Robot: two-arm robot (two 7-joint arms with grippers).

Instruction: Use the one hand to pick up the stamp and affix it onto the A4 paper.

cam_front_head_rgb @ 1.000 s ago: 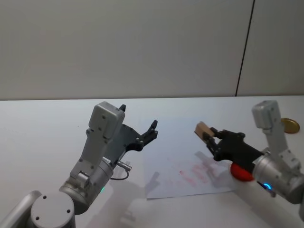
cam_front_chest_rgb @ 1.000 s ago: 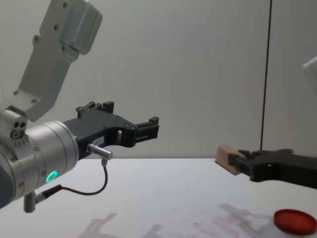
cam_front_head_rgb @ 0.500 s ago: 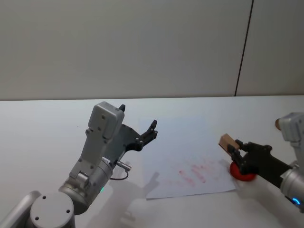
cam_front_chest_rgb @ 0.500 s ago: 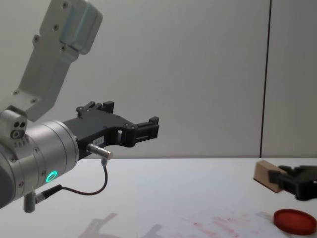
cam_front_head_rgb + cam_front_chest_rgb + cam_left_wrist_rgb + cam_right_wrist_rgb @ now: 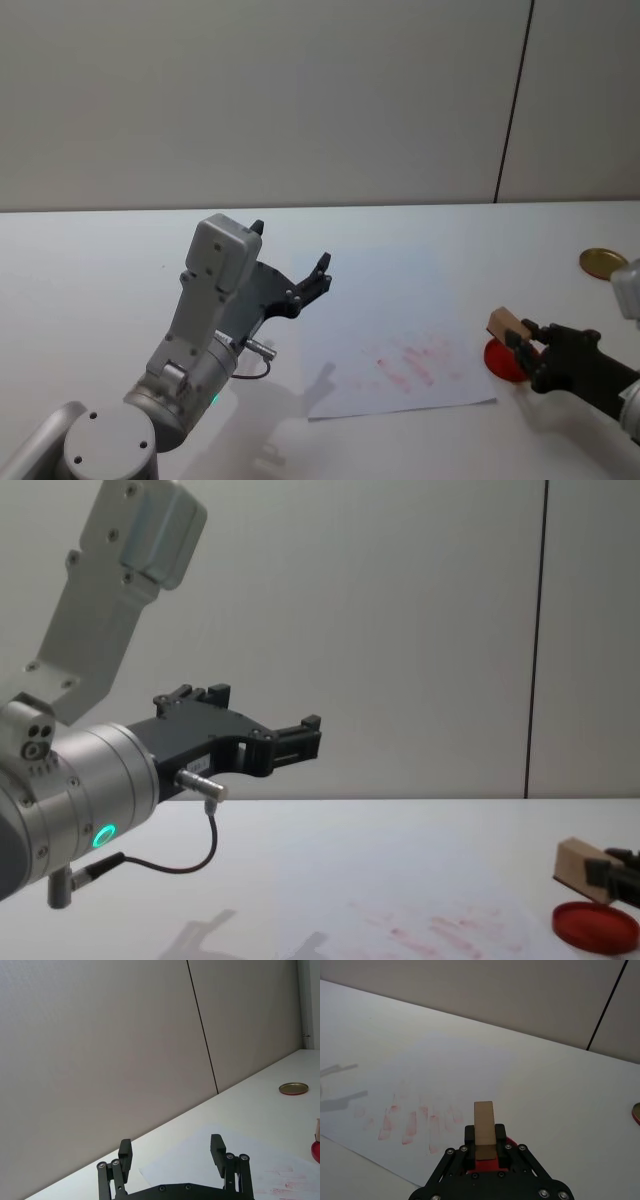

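Note:
My right gripper is shut on the stamp, a pale tan wooden block, low at the table's right. It hovers just over the red ink pad, beside the A4 paper's right edge. The right wrist view has the stamp held between the black fingers, with the ink pad under it. From the chest the stamp hangs above the pad. The A4 paper lies flat with red smears on it. My left gripper hangs open and raised left of the sheet, holding nothing.
A round gold lid lies at the far right of the white table. A grey wall runs behind the table. My left arm's cable and metal plug hang under its wrist.
My right gripper has carried the stamp rightward and down, off the middle of the paper to just above the red ink pad. The left arm has not moved.

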